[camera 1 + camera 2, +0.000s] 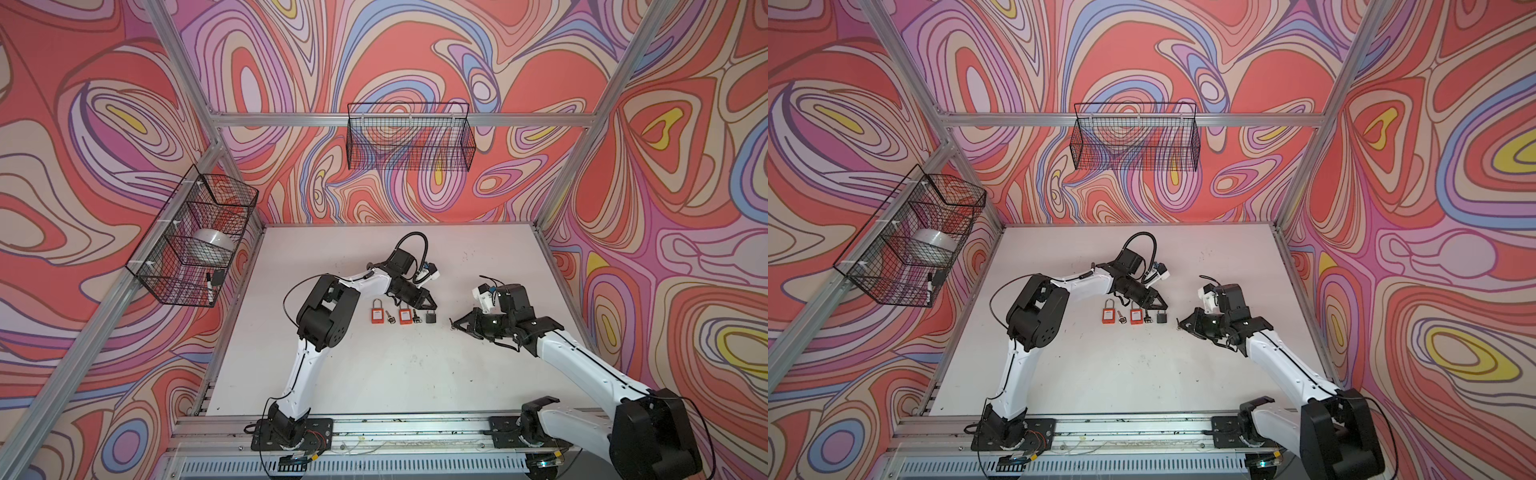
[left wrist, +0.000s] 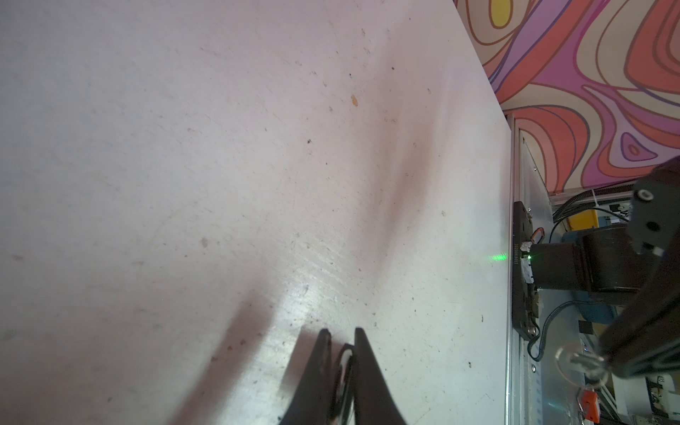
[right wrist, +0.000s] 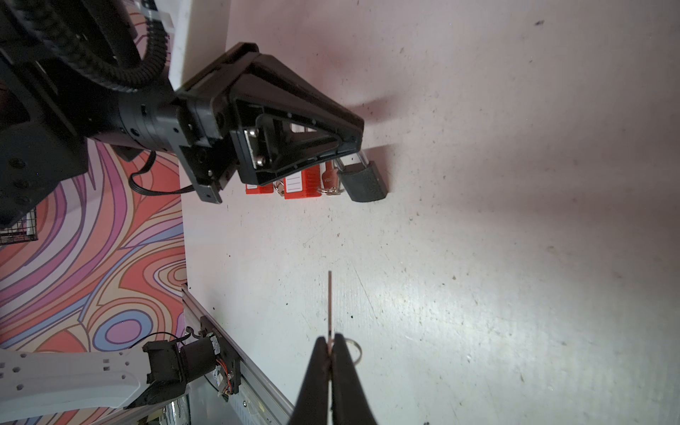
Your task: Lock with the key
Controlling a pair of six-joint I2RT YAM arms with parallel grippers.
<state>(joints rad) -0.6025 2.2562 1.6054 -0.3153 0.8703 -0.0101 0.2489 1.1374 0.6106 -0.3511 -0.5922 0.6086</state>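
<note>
Right gripper [image 3: 332, 336]: clamped on the key [image 3: 330, 301], above the table's [image 3: 496, 276] middle.
Left gripper [image 2: 341, 331]: jaws stood narrowly parted at the padlock [image 3: 364, 182] shackle; grip unclear.
Padlock: lay mid-table beside orange locks [image 3: 303, 186], apart from the key.

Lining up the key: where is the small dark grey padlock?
In both top views the small dark grey padlock lies on the white table, right of an orange padlock, at the tip of the left gripper.

— we see our left hand [image 1: 432, 303] held low, its fingers [image 2: 362, 353] a narrow gap apart.
— and our right hand [image 3: 333, 338] points toward it, pinched tight, both elbows bent.
</note>
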